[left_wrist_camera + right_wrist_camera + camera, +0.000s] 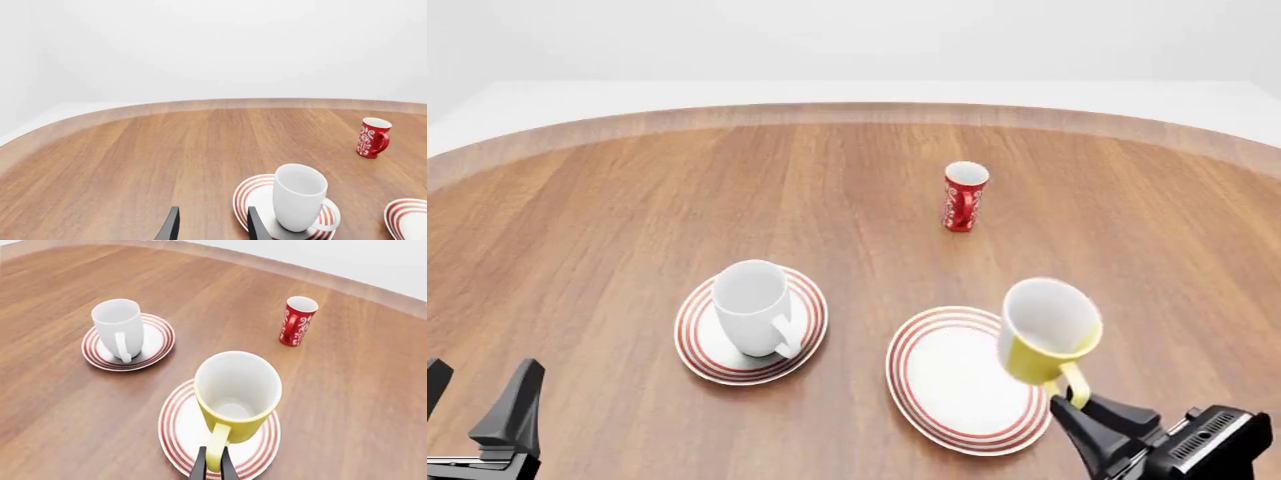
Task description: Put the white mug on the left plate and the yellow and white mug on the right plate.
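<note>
The white mug [754, 303] stands upright on the left plate [703, 352], its handle towards the camera; the left wrist view shows the same mug [299, 197] on that plate [244, 196]. My left gripper [478, 405] is open and empty near the front left edge, well clear of the mug. The right gripper [1077, 398] is shut on the handle of the yellow and white mug [1048, 330]. It holds that mug tilted in the air over the right side of the right plate [954, 385]. In the right wrist view the mug [237, 390] hangs above the plate [179, 440].
A slim red mug [965, 197] with white markings stands alone farther back, right of centre. The round wooden table's far edge [854, 108] curves across the back.
</note>
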Robot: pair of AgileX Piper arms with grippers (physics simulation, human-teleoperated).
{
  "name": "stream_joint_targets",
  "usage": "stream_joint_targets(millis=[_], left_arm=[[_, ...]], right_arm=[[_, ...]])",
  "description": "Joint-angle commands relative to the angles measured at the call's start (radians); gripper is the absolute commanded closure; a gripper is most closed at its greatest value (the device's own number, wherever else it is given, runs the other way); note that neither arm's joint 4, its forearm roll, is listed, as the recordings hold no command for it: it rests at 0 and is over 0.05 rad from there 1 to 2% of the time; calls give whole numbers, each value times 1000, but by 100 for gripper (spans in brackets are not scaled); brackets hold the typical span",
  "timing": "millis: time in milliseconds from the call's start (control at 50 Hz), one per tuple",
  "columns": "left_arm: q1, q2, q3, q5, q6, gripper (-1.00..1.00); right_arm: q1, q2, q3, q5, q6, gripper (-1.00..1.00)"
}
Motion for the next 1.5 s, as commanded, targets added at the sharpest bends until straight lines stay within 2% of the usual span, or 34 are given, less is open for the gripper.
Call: stream_joint_targets(millis=[20, 180, 280, 460, 640, 1200, 1500], left_arm=[[0, 0, 0, 0, 0, -100], [0, 0, 0, 0, 0, -100], [0, 0, 0, 0, 0, -100], [0, 0, 0, 0, 0, -100], [0, 0, 0, 0, 0, -100], [0, 0, 0, 0, 0, -100], [0, 0, 0, 0, 0, -100]], right_arm=[[8, 64, 9, -38, 26, 100], [17, 204, 10, -152, 36, 100], [34, 353, 10, -286, 45, 100], [45, 519, 10, -434, 56, 100], [39, 567, 10, -460, 63, 100], [37, 842, 10, -663, 82, 100], [37, 921, 10, -727, 83, 100]])
